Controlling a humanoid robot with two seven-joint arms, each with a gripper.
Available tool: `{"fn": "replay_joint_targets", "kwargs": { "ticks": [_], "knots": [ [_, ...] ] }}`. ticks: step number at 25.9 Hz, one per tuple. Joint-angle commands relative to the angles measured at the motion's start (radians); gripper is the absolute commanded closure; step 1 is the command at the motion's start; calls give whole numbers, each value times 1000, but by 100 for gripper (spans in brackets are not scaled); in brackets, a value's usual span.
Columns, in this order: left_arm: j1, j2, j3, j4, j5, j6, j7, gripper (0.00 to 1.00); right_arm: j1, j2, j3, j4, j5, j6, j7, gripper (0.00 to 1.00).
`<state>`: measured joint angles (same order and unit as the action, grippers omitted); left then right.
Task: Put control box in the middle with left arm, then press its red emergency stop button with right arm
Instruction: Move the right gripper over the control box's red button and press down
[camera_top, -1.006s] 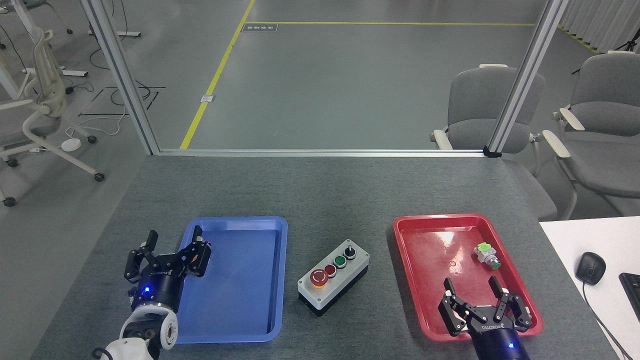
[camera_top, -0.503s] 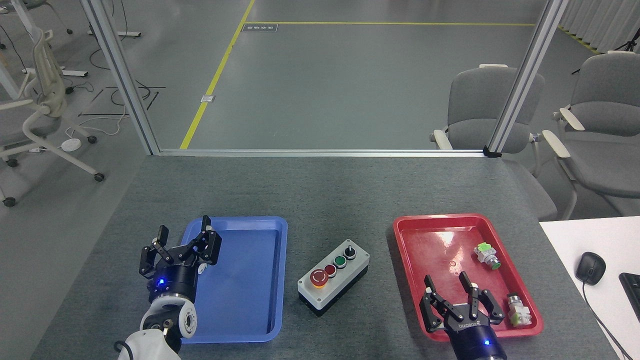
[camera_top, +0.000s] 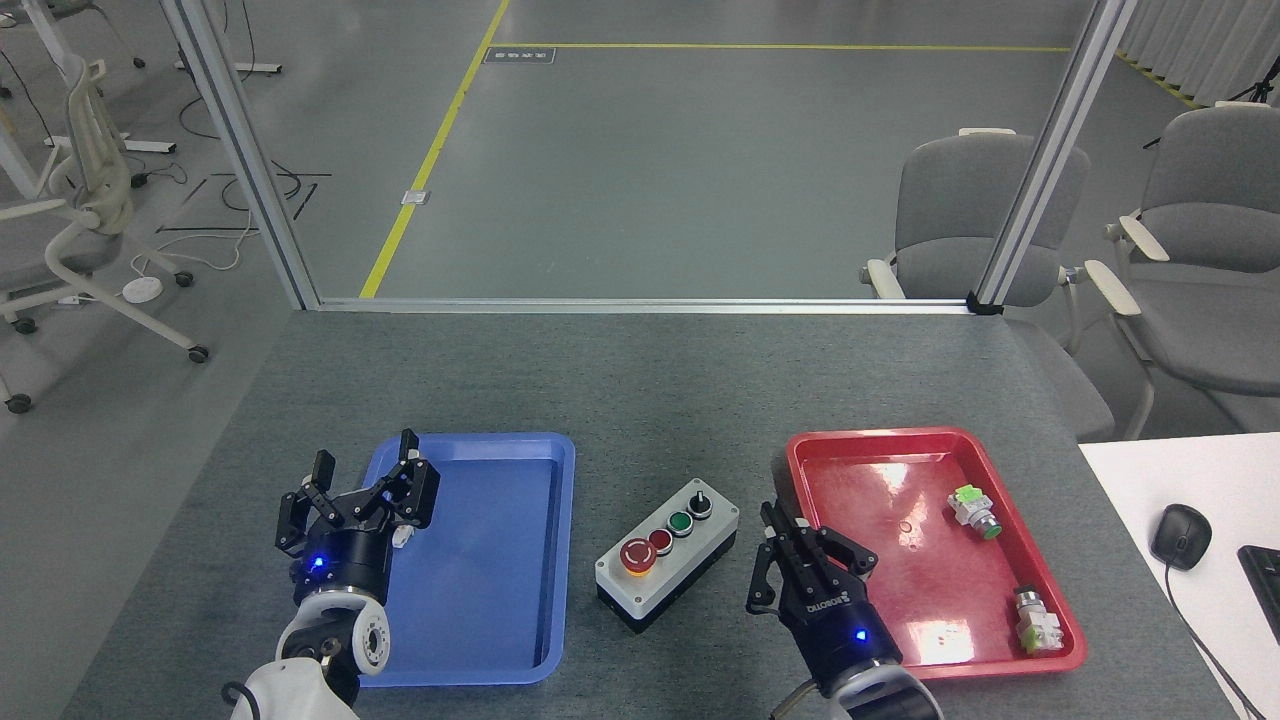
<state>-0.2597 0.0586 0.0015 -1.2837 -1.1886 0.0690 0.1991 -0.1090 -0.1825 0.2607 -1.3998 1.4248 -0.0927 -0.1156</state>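
Control box (camera_top: 667, 555): it sits on the grey tabletop (camera_top: 640, 380) between our two trays, turned at an angle, touching neither tray.
Red emergency stop button (camera_top: 638, 555): at the near-left end of the box's row of buttons, on its yellow ring — nothing is touching it.
Our left end effector (camera_top: 362, 484): fingers spread, holding nothing, over the left rim of the blue tray (camera_top: 480, 560); well apart from the box.
Our right end effector (camera_top: 800, 545): it hangs over the strip of bare tabletop between the box and the red tray (camera_top: 930, 550), just beside the box's right side. Its fingers look drawn close together with nothing between them, though seen from behind we cannot tell for sure.
Red tray contents: two small switch parts, one near the far-right side (camera_top: 973, 510), one at the near-right corner (camera_top: 1035, 618).
Open room: the far half of the tabletop is bare up to the metal frame rail (camera_top: 640, 304) at its back edge.
Right edge: a white desk (camera_top: 1140, 500) with a black mouse (camera_top: 1180, 535) butts against our tabletop.
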Motion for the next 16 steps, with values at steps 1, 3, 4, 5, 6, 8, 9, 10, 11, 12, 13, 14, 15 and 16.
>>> {"fn": "replay_joint_targets", "kwargs": {
  "ticks": [1, 3, 4, 5, 6, 8, 9, 10, 11, 12, 13, 14, 15, 16],
  "knots": [
    [1, 1, 0, 1, 0, 0, -4, 1, -34, 31, 75, 21, 2, 1, 2, 100],
    [1, 3, 0, 3, 1, 2, -4, 1, -57, 44, 107, 54, 2, 7, 24, 100],
    [1, 3, 0, 3, 1, 0, -4, 1, -67, 51, 123, 73, 3, 8, 40, 100],
    [1, 3, 0, 3, 0, 0, -4, 1, -77, 61, 137, 96, 5, 11, 48, 100],
    [1, 1, 0, 4, 0, 0, -4, 1, -90, 75, 144, 117, 3, 14, 50, 100],
    [1, 3, 0, 6, 0, 0, -4, 1, -106, 97, 161, 151, 5, 24, 50, 100],
    [1, 3, 0, 6, 0, 2, -4, 1, -113, 103, 178, 165, 5, 34, 50, 100],
    [1, 4, 0, 6, 0, 2, -4, 1, -124, 104, 198, 180, 3, 48, 50, 100],
    [1, 4, 0, 6, 0, 2, -4, 1, -135, 106, 215, 202, 3, 60, 50, 100],
    [1, 4, 0, 6, -2, 0, -4, 1, -141, 109, 227, 225, 3, 71, 50, 100],
    [-1, 4, 0, 6, -2, 0, -4, 1, -144, 113, 236, 245, 3, 76, 47, 100],
    [-1, 4, 0, 6, -2, 0, -4, 1, -147, 123, 242, 262, 3, 77, 43, 100],
    [-1, 6, 0, 6, -2, 2, -4, 1, -147, 130, 244, 272, 5, 77, 43, 100],
    [-1, 6, 0, 4, -2, 2, -6, 1, -147, 132, 244, 280, 5, 76, 42, 100]
  ]
}}
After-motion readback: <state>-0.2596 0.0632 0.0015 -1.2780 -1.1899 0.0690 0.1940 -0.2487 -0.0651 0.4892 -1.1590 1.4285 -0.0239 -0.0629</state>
